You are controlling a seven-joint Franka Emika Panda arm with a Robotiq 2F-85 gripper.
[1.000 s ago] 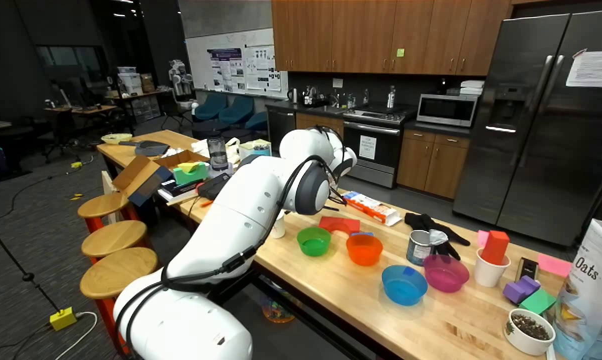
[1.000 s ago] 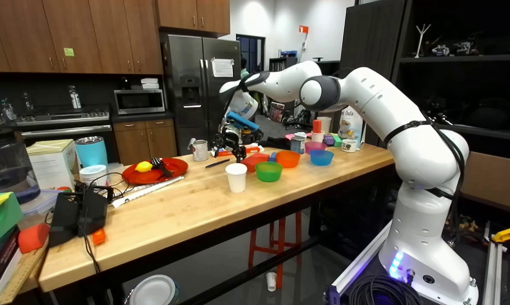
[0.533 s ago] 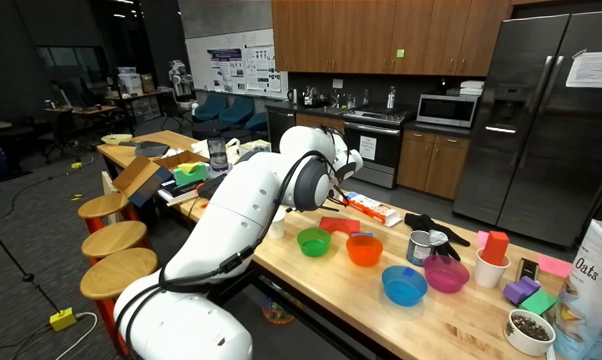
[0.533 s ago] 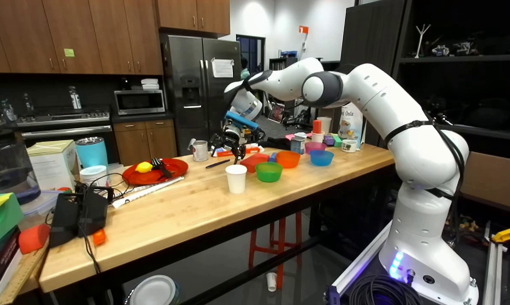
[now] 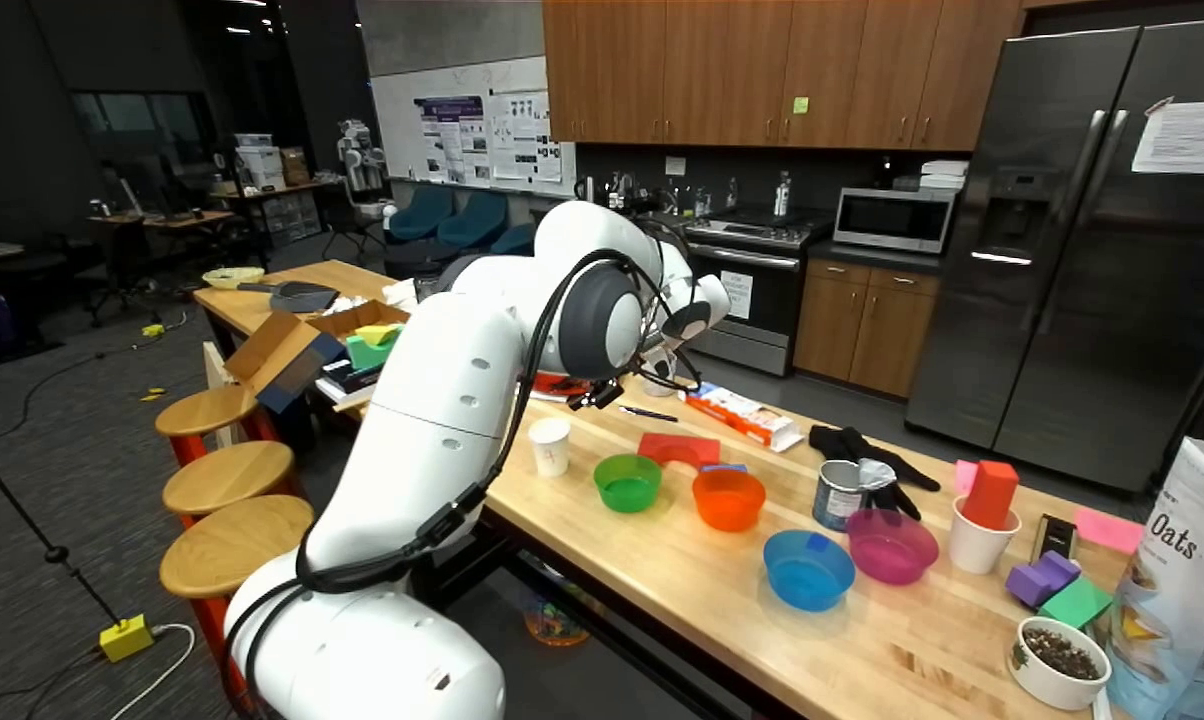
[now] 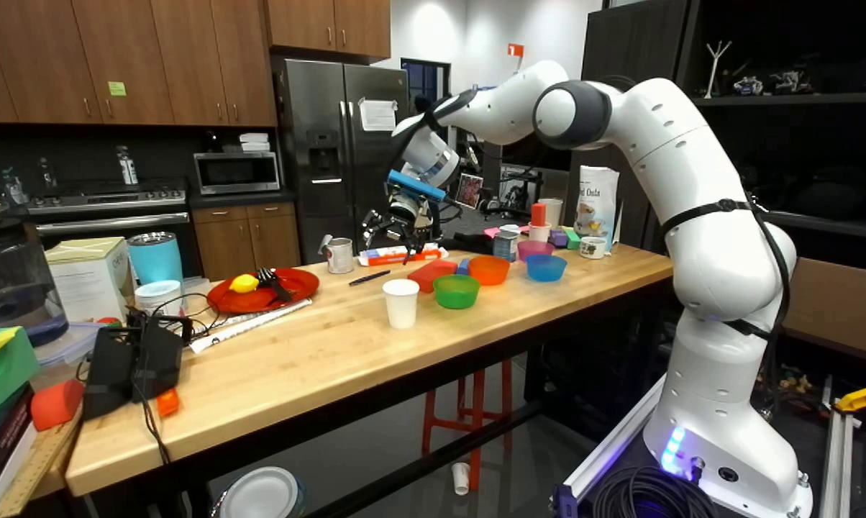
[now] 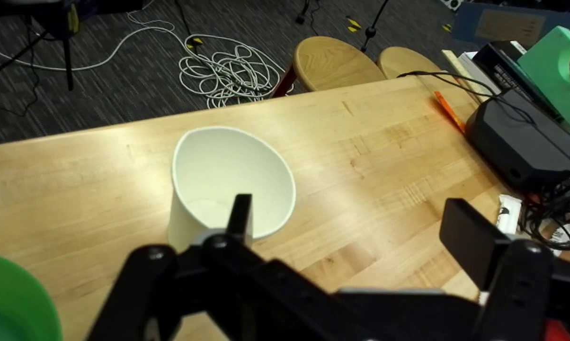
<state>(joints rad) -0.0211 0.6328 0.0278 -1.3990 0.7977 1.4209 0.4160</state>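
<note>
The pincer (image 7: 353,232) is spread wide and holds nothing, hanging over the desk (image 6: 289,352); ahead of it in the wrist view a white paper cup (image 7: 228,175) stands upright on the wood. In an exterior view a green bowl (image 6: 457,292) sits just right of the cup, a red block (image 6: 430,275) lies beyond them, an orange bowl (image 6: 489,270) is farther right, and a black pen (image 6: 370,278) lies farther off, to the left. A red plate (image 6: 300,284) is well left. In the wrist view one finger (image 7: 240,213) covers part of the cup's near rim, and the green bowl is cut off at the left edge. In an exterior view the arm (image 5: 442,400) hides much of the pincer and most of the red plate.
</note>
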